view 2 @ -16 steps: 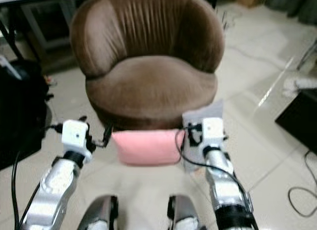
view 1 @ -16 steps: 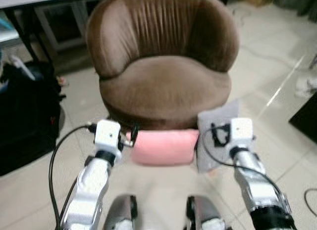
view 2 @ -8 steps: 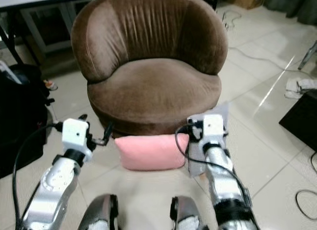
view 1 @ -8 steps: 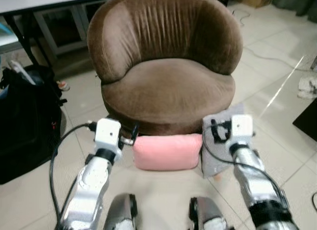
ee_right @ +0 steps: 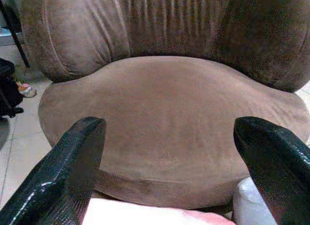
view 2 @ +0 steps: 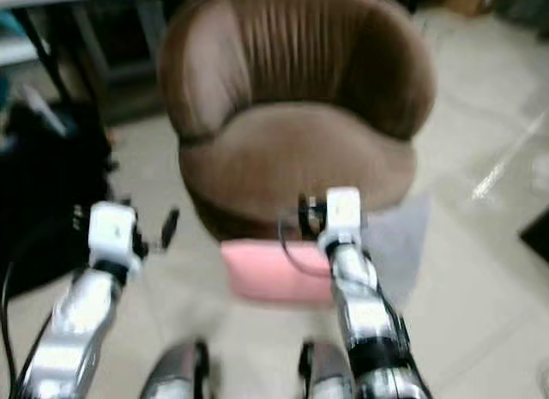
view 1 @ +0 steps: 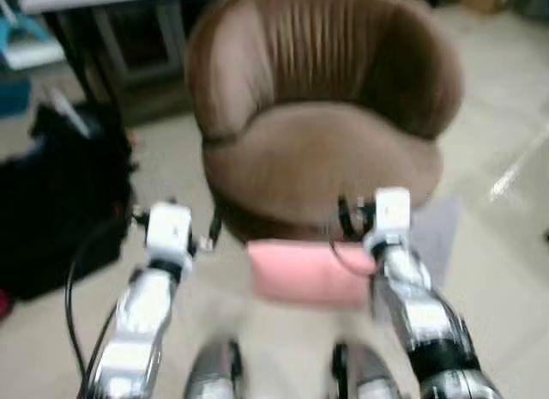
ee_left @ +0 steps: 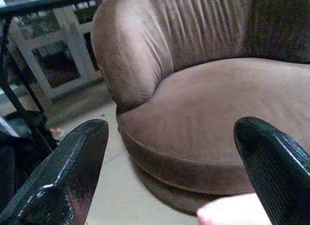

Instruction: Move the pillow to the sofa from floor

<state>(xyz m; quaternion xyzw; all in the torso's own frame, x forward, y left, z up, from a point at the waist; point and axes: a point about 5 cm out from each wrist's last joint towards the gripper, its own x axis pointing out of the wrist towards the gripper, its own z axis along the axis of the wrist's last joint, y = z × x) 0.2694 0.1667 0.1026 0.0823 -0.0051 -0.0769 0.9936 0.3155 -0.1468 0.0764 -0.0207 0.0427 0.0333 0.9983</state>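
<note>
Two end effectors hover with fingers spread wide above a pink pillow [view 1: 304, 270] lying on the tiled floor [view 1: 506, 244], pressed against the front base of a brown velvet sofa chair [view 1: 322, 150]. The left end effector [ee_left: 169, 176] hangs off the pillow's left end, the right end effector [ee_right: 169, 172] over its right end, neither touching it. A grey cushion [view 1: 437, 232] stands just beside the pillow. Judging by its plump look, the pillow is light, soft and squashy; pinching both ends together should lift it safely.
</note>
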